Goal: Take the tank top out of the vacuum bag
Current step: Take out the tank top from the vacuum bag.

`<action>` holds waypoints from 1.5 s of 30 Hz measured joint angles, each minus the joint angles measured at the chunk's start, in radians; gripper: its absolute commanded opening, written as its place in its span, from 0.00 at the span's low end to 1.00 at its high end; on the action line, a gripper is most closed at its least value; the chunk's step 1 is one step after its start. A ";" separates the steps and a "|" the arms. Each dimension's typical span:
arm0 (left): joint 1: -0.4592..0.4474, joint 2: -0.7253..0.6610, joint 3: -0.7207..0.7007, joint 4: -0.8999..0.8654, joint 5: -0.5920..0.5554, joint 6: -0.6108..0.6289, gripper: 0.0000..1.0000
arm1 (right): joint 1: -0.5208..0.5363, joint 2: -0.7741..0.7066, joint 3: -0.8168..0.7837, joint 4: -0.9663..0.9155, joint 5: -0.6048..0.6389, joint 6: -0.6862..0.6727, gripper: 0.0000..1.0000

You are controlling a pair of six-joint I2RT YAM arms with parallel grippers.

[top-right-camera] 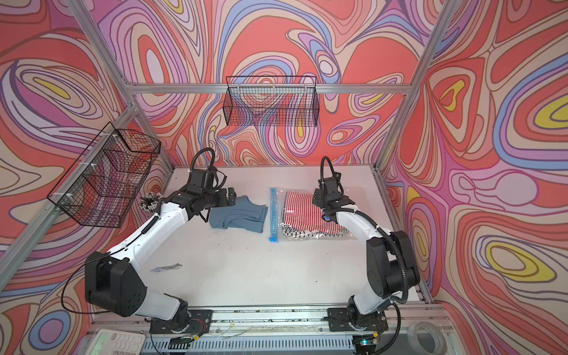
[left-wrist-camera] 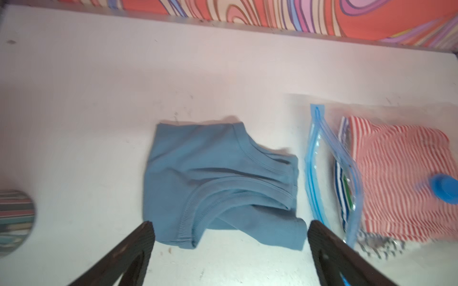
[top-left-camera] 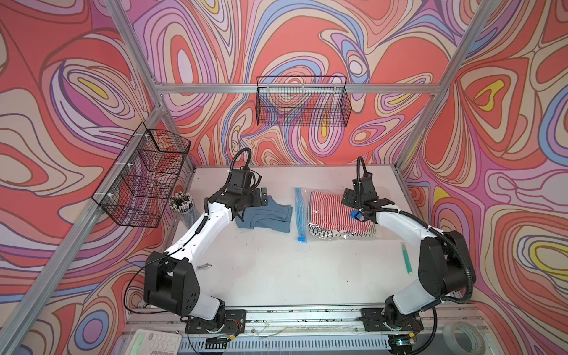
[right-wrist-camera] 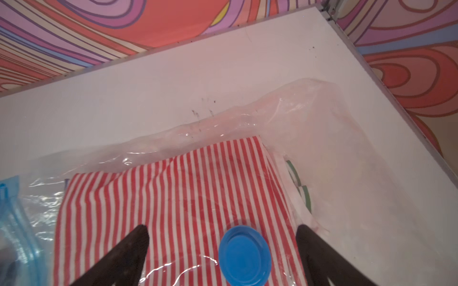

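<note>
A: Go, biggest first.
B: Table point(top-left-camera: 276, 270): white, flat, matte, scuffed with dark specks. On it is the vacuum bag point(right-wrist-camera: 322, 123): clear crinkly plastic with glossy highlights, roughly rectangular, lying flat on the right arm's side.
A: Contents?
B: Red-and-white striped fabric point(right-wrist-camera: 173, 198), folded soft knit with fine stripes, on top. A black-and-white striped layer point(top-left-camera: 325, 234) peeks out under it at the near edge.
A: Tank top?
B: The tank top point(left-wrist-camera: 198, 178) is outside the bag, on bare table just beside the bag's zip edge, on the left arm's side. Dusty blue, folded to a rough square, ribbed binding on the curved openings. Can't tell if it touches the bag.
A: Zip?
B: Zip strip point(left-wrist-camera: 319, 173): light blue, long, narrow and translucent. Its two sides look parted in the left wrist view. Slider point(top-left-camera: 301, 239): small, blue, at the near end.
A: Grippers?
B: Left gripper point(left-wrist-camera: 230, 225): black tapered fingers spread wide, nothing pinched, by the tank top's far corner. Right gripper point(right-wrist-camera: 221, 230): also spread wide and empty, over the bag.
A: Smallest?
B: Valve cap point(right-wrist-camera: 244, 255): round, bright blue, smooth plastic with a raised rim, on the bag's top face over the red stripes. Marker point(top-left-camera: 406, 258): thin green stick on the table beside the right arm.
</note>
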State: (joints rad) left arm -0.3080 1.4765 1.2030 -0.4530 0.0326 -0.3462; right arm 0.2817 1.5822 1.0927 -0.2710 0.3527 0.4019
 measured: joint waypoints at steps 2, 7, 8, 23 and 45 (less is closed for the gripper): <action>-0.003 -0.003 -0.055 0.030 0.041 -0.019 1.00 | 0.039 -0.016 0.009 -0.017 0.007 0.008 0.98; 0.000 -0.048 -0.218 0.131 0.113 -0.087 1.00 | 0.178 -0.020 0.031 -0.056 0.029 0.047 0.98; 0.000 -0.061 -0.246 0.151 0.126 -0.103 1.00 | 0.199 -0.018 0.034 -0.061 0.030 0.057 0.98; 0.000 -0.159 -0.541 0.451 0.308 -0.266 1.00 | 0.453 0.208 0.127 -0.085 0.056 0.222 0.84; 0.000 -0.212 -0.570 0.509 0.239 -0.251 1.00 | 0.552 0.457 0.376 -0.262 0.332 0.241 0.27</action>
State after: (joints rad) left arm -0.3077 1.2640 0.6327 0.0559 0.2714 -0.5976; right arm 0.8341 2.0392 1.4685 -0.5331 0.6842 0.6434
